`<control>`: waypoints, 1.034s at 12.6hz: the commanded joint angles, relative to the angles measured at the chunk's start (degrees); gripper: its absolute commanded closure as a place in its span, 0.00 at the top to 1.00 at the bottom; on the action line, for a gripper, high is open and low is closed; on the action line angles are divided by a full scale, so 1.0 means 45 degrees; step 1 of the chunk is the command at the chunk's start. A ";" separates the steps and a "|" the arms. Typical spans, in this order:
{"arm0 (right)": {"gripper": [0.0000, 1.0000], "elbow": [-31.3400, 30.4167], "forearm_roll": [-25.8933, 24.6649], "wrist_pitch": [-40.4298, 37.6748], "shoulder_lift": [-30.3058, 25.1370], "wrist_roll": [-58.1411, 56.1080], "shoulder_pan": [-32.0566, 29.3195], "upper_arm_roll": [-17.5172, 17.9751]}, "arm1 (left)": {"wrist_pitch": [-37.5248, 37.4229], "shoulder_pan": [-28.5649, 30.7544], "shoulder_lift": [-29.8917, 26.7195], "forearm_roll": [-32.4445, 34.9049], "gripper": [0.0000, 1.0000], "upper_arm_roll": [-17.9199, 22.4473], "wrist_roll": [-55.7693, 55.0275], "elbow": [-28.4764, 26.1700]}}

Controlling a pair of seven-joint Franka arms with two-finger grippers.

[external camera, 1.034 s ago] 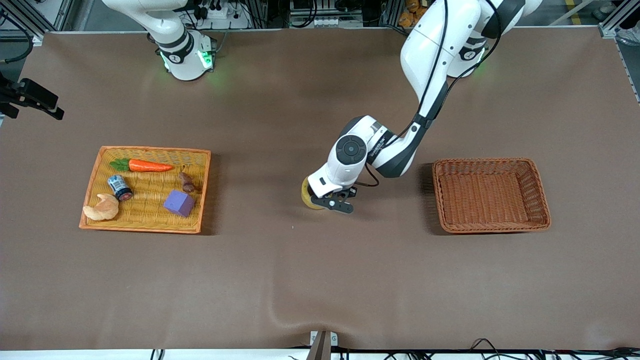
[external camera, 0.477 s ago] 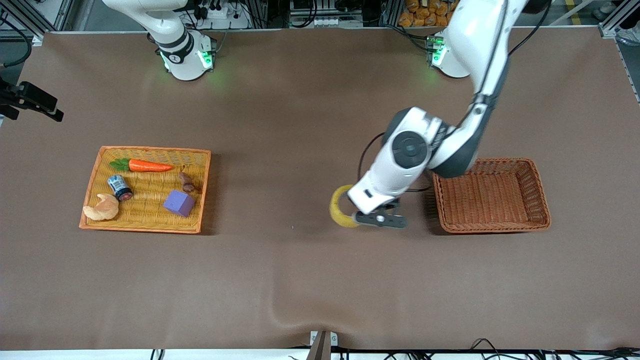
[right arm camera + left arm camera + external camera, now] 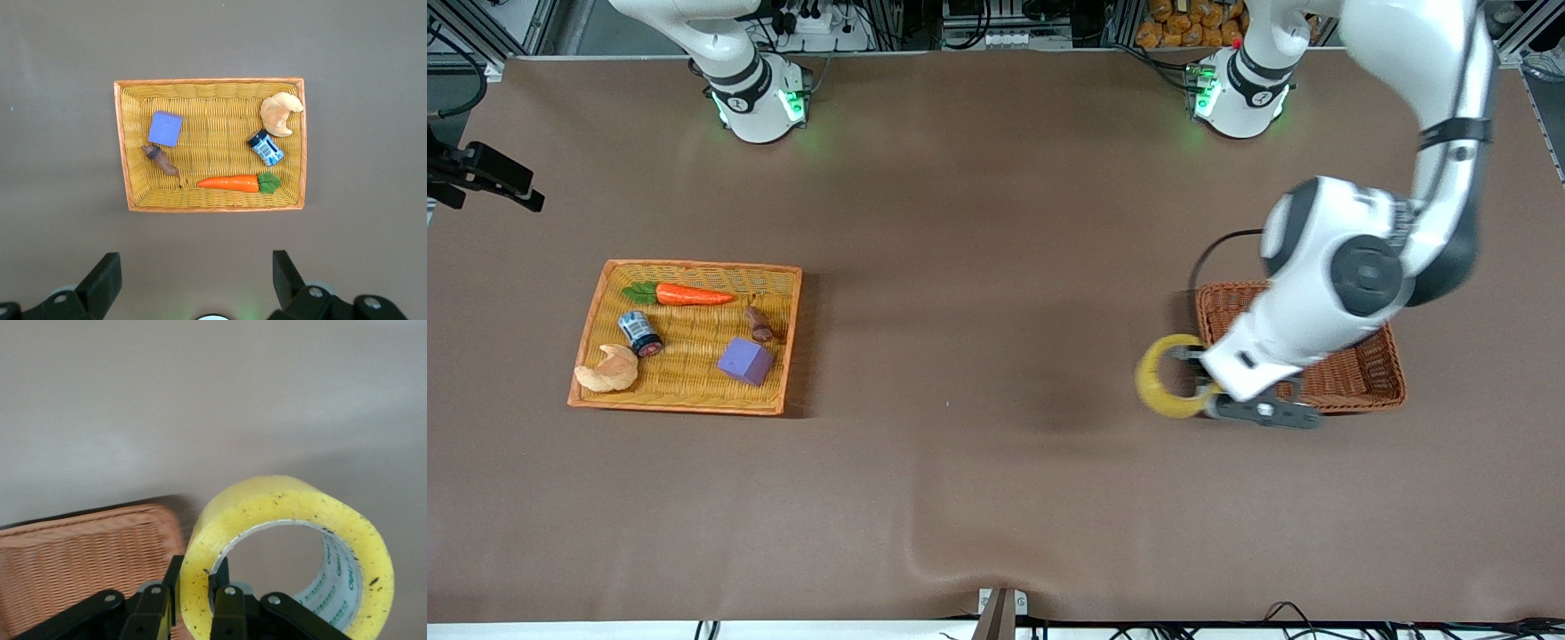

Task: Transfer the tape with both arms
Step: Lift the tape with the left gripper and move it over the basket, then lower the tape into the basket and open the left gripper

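Observation:
The tape (image 3: 1168, 378) is a yellow ring. My left gripper (image 3: 1211, 402) is shut on its wall and holds it in the air. It hangs over the table just beside the brown wicker basket (image 3: 1371, 384), at the basket's edge toward the right arm's end. In the left wrist view the two fingers pinch the tape (image 3: 287, 513) wall, one inside the ring and one outside, with the left gripper (image 3: 197, 595) over the basket's corner (image 3: 80, 547). My right gripper (image 3: 195, 263) is open and empty, high over the yellow tray (image 3: 123, 147). It is at the left edge of the front view.
The yellow wicker tray (image 3: 694, 267) toward the right arm's end holds a carrot (image 3: 689, 294), a small blue-labelled jar (image 3: 639, 332), a croissant (image 3: 607, 371), a purple cube (image 3: 745, 361) and a small brown item (image 3: 759, 324). The brown basket holds nothing.
My left arm has carried the tape from the table's middle toward the left arm's end, up to the brown basket's edge. The right arm has not moved.

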 commanded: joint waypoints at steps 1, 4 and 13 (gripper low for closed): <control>1.00 0.0340 0.0205 -0.0262 0.0167 -0.0021 -0.0240 0.0110 | -0.0052 0.1449 -0.0376 0.0245 0.00 -0.0133 0.1994 -0.1036; 1.00 0.0359 0.0205 -0.0262 0.0167 0.0019 -0.0201 0.0130 | 0.0997 0.2720 -0.0432 0.0867 0.00 -0.0133 0.2352 -0.2845; 1.00 0.0398 0.0224 -0.0262 0.0167 -0.0001 -0.0084 0.0188 | 0.4735 0.4698 -0.0529 0.1690 1.00 -0.0210 0.3503 -0.6157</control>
